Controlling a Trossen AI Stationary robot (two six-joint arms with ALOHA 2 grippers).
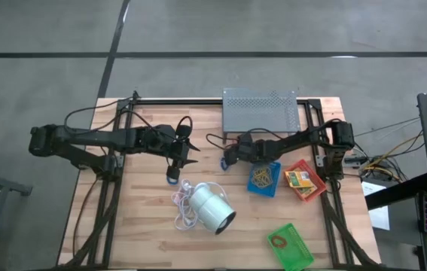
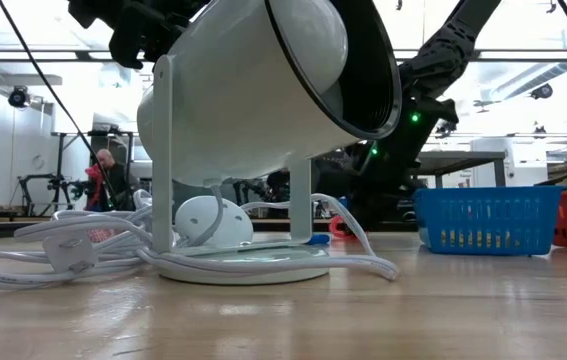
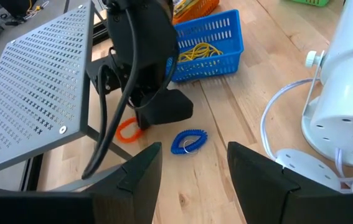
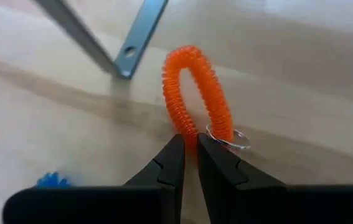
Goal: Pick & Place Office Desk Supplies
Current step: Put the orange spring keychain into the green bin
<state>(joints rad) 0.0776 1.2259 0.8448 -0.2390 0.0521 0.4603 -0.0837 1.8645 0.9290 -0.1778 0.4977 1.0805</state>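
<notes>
Light wooden table (image 1: 145, 226), workshop floor around it.

Nearest the front edge: green tray (image 1: 290, 246), then the white cylinder lamp (image 1: 213, 209) with its coiled cord.

Mid-table, right: blue tray (image 1: 263, 179) holding tan rubber bands (image 3: 202, 51); red tray (image 1: 304, 181) beside it, holding a yellow-orange printed box (image 1: 297, 179).

Mid-table, centre: right gripper (image 4: 188, 163), fingers clenched on one end of the orange-red coiled loop (image 4: 196, 93) (a small metal ring hangs at the pinch point); the loop rests on the wood beside the stand's leg.

Blue coiled loop (image 3: 188, 140): loose on the table, just ahead of the left gripper (image 3: 192, 165), whose fingers stand apart, grasping nothing.

Rear: grey perforated stand (image 1: 260, 111).
</notes>
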